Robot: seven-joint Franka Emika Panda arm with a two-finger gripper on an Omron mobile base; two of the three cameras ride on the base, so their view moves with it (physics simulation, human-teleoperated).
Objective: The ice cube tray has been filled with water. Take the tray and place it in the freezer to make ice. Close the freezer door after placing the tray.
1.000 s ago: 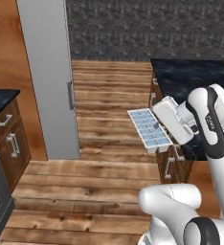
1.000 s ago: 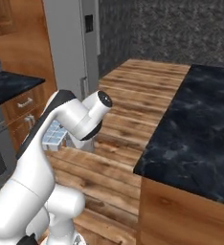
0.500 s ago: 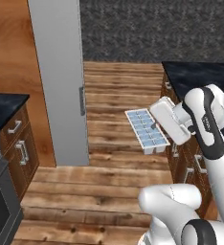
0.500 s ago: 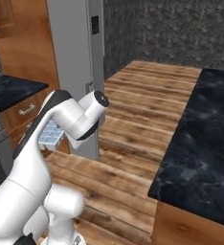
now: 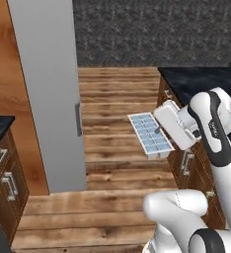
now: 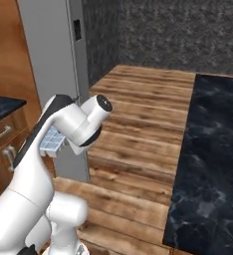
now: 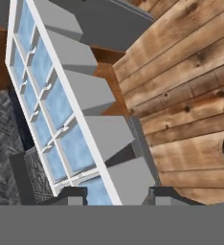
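Note:
My gripper [image 5: 160, 130] is shut on the middle of one long side of the ice cube tray [image 5: 149, 134], a small white tray with two rows of cells. The tray hangs above the wooden floor and sticks out to the left of the hand. Pale blue water [image 7: 56, 103] fills its cells. In the hand view the tray [image 7: 92, 124] runs slantwise up from between the two dark fingertips [image 7: 72, 194]. Behind my arm a corner of the tray [image 6: 51, 140] peeks out. The freezer [image 5: 46, 84] rises to the left as a tall grey steel unit. Its door's bar handle [image 5: 78, 119] faces the tray.
A dark stone counter [image 5: 201, 81] on wooden cabinets stands close behind my hand on the right. Another dark-topped cabinet [image 5: 1, 168] with drawer handles sits at the lower left. A dark panel [image 6: 77, 30] marks the fridge's other door. Open plank floor [image 6: 138, 144] lies between them.
The whole picture has shifted as the base drives: the grey freezer now stands larger. The tray stays held in the gripper in the same pose.

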